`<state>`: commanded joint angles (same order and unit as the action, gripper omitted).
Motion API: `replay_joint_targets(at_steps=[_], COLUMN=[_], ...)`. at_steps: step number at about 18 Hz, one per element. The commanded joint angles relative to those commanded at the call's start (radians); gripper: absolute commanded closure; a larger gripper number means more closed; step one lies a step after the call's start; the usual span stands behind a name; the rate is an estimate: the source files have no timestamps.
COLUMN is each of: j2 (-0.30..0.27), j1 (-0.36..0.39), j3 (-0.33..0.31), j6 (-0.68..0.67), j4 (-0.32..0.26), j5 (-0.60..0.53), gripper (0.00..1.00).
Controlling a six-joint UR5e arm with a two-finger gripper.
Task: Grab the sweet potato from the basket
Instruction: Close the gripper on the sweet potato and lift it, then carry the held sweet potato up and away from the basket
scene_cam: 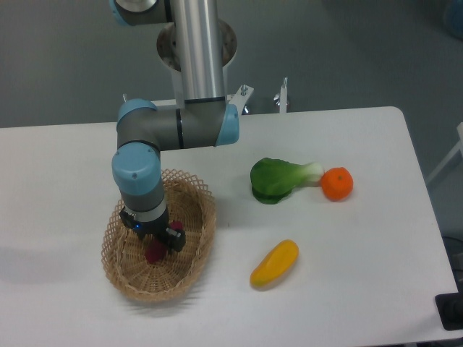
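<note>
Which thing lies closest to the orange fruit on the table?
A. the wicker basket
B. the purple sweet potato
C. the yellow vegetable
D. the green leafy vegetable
D: the green leafy vegetable has its pale stem end right beside the orange fruit, while the yellow vegetable lies apart nearer the front edge, and the basket with the sweet potato sits far on the other side under the gripper.

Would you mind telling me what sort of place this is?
Probably a robotics lab: a robot arm at a bare white table, with toy vegetables and a wicker basket set out.
</note>
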<state>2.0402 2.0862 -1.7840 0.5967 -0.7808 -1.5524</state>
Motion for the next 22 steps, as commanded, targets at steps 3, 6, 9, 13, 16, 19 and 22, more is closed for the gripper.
replay_joint_targets(at_steps=[3,6,9,13,16,19,22], j2=[-0.002,-0.005,-0.017,-0.07,-0.112,-0.133,-0.146], j1=[0.0,0.0,0.002,0.032,0.09,0.158,0.233], j3=[0.0,0.008,0.017,0.046,0.074,0.107,0.155], j6=[0.002,0.005,0.017,0.096,0.152,0.224,0.284], j4=[0.0,0.002,0.0,-0.012,-0.023,-0.047,-0.116], j5=[0.0,0.0,0.002,0.005,0.006,0.008,0.015], gripper=[0.67,0.68,0.68,0.68,0.66,0.66,0.66])
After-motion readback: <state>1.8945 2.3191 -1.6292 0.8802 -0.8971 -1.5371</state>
